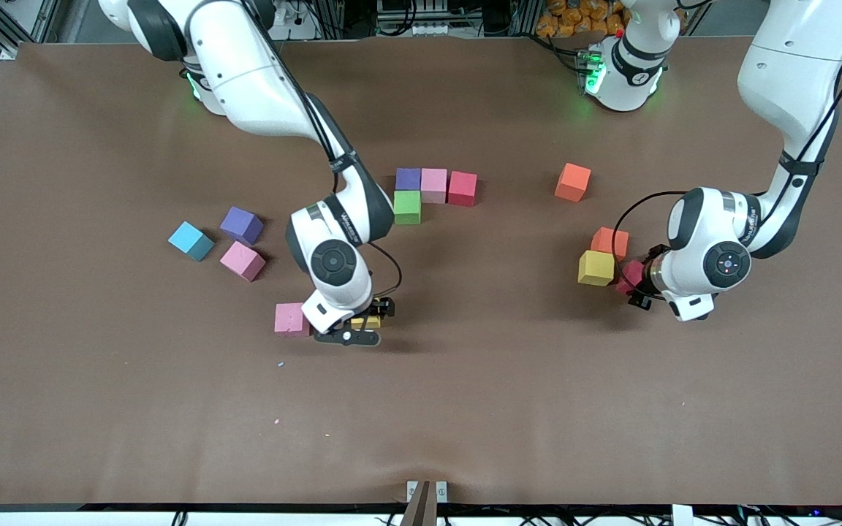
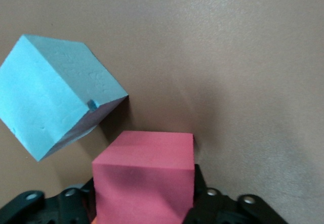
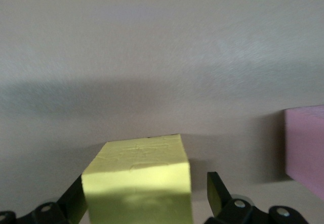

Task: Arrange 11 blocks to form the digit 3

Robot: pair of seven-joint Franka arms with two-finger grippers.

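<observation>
1. 4 matte foam cubes touch at the tabletop (image 1: pixel 465 380) middle: purple cube (image 1: pixel 408 179), pink cube (image 1: pixel 433 185) and red cube (image 1: pixel 462 188) in a row, green cube (image 1: pixel 407 207) just nearer the camera under the purple.
2. Left gripper (image 2: pixel 144 211), low at the left arm's end, has its fingers against a second red cube (image 2: pixel 147 176), beside a light-blue cube (image 2: pixel 53 95).
3. Right gripper (image 3: pixel 144 204) fingers stand open around a yellow cube (image 3: pixel 139 181), apart from it.

Red block (image 2: pixel 144 176); yellow block (image 3: pixel 139 183); light-blue cube (image 2: pixel 50 95).
</observation>
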